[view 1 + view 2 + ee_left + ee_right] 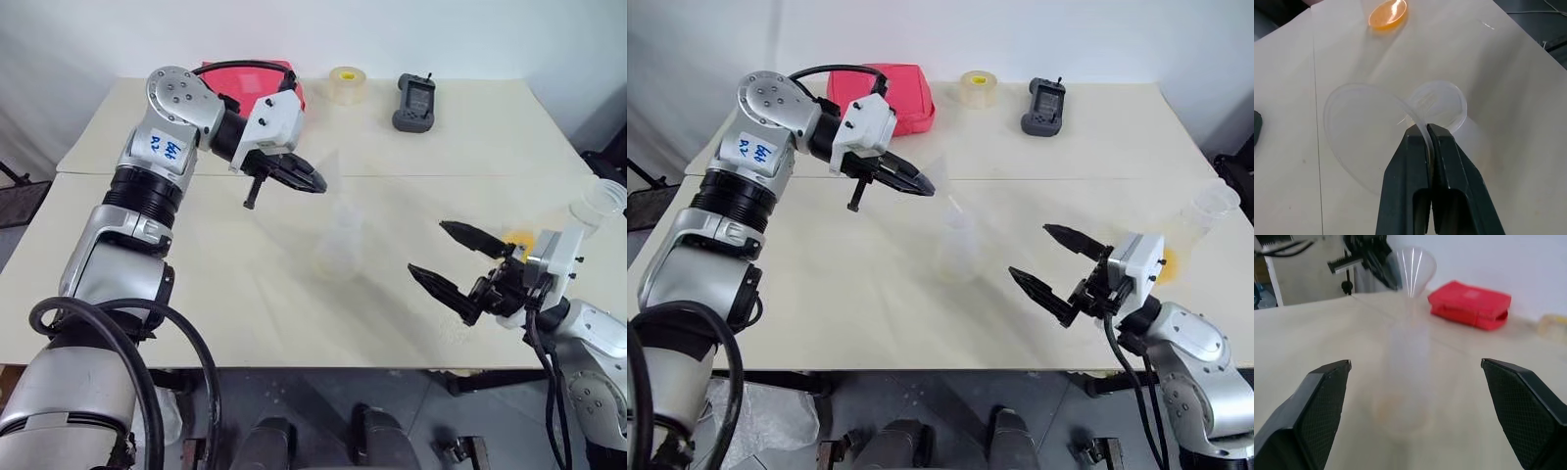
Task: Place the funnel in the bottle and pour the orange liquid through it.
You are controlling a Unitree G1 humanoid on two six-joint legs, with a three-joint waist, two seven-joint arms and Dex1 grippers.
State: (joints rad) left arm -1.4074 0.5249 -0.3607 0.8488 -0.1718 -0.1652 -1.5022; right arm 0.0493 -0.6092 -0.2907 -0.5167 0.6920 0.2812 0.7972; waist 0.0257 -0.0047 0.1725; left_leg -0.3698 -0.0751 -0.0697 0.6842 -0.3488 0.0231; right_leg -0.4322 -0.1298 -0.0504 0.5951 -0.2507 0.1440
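While the left end effector (1427, 134) pinches the rim of the clear funnel (1359, 132) between closed fingers, the funnel hangs above the mouth of the clear bottle (1442, 105), which stands upright near the middle of the desk (245, 294); in the right wrist view the stem points down toward the neck but does not appear seated. The right end effector (453, 259) hovers empty, its fingers spread wide, beside the bottle and apart from it. Orange liquid (1387, 13) sits in the bottom of a tall clear cup farther along the desk on the robot's right. Likely risks: the thin rim may slip or twist in the pinch, and a stem lowered off-centre could strike the neck and tip the light, unsteadied bottle.
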